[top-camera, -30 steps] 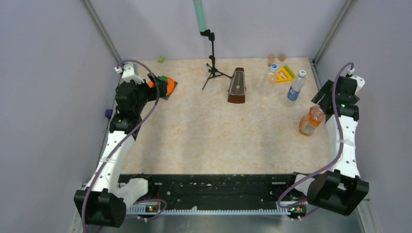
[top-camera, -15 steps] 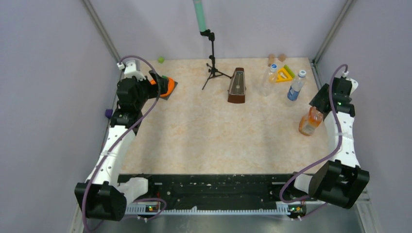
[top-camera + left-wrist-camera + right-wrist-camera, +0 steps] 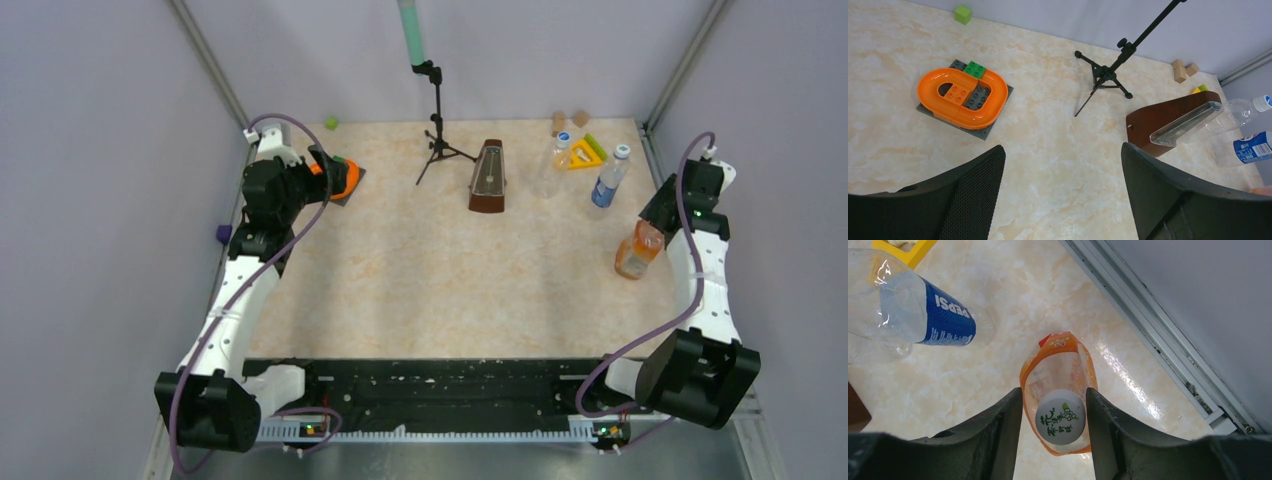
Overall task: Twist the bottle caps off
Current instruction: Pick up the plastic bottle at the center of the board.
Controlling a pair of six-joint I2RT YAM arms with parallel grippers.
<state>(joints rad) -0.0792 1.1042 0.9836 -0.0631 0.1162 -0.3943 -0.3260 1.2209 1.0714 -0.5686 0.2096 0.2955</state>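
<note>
A squat bottle with an orange label (image 3: 634,254) stands at the right side of the table. In the right wrist view its white cap (image 3: 1060,417) with green print sits between my right gripper's (image 3: 1054,392) fingers. The right finger is at the cap's edge and a thin gap shows on the left, so the jaws are still open. A blue-label bottle (image 3: 605,185) with a white cap (image 3: 622,152) and a plain clear bottle (image 3: 550,165) with a blue cap (image 3: 563,137) stand further back. My left gripper (image 3: 1062,149) hangs open and empty above the far left of the table.
A brown metronome (image 3: 488,178) and a black tripod stand (image 3: 437,130) are at the back middle. An orange toy track (image 3: 345,178) lies by the left gripper. A yellow triangle (image 3: 585,155) and wooden blocks (image 3: 570,118) sit by the bottles. A metal rail (image 3: 1158,340) runs close to the orange bottle's right.
The right gripper's jaws have narrowed around the orange bottle's cap, and that arm has come down slightly. The left arm has barely moved and is holding still.
</note>
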